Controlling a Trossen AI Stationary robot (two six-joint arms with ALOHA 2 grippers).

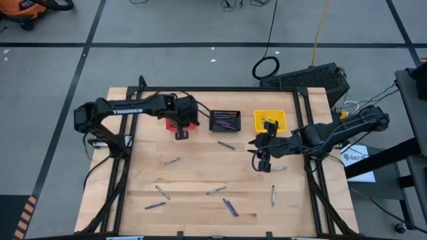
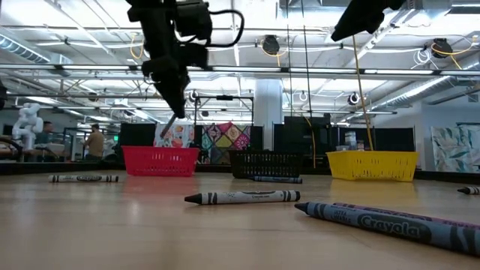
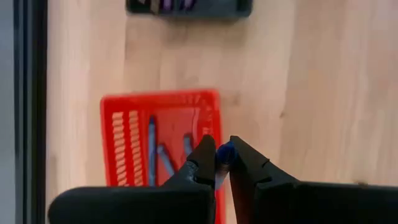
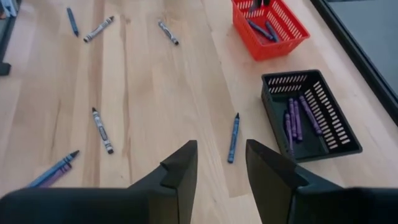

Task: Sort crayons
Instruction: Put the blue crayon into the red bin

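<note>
Table point(image 1: 200, 175): pale wood-grain top, flat, black frame round it. I use the high view as my clock face.

Arms: my left one reaches in from 9 o'clock, my right one from 3 o'clock.

Baskets, slotted plastic, in a row toward 12 o'clock: red basket point(image 3: 124, 134) with blue crayons in it, black basket point(image 4: 339, 134) with purple ones, yellow basket point(image 1: 269, 119).

Left gripper point(image 3: 222, 163): directly above the red basket's near wall, jaws narrow, pinching a blue crayon point(image 3: 224, 154) end-on, long axis pointing down. I judge the next move is a release; the basket lies straight below, so little travel is needed.

Right gripper point(image 4: 221, 163): jaws part open, empty, just below the yellow basket.

Loose crayons point(image 1: 225, 207): thin paper-wrapped sticks, blue, purple and grey, scattered over the middle and toward 6 o'clock. Nearest my right gripper is a blue one point(image 4: 233, 137), straight ahead of the jaws, long axis roughly in line with the fingers.
</note>
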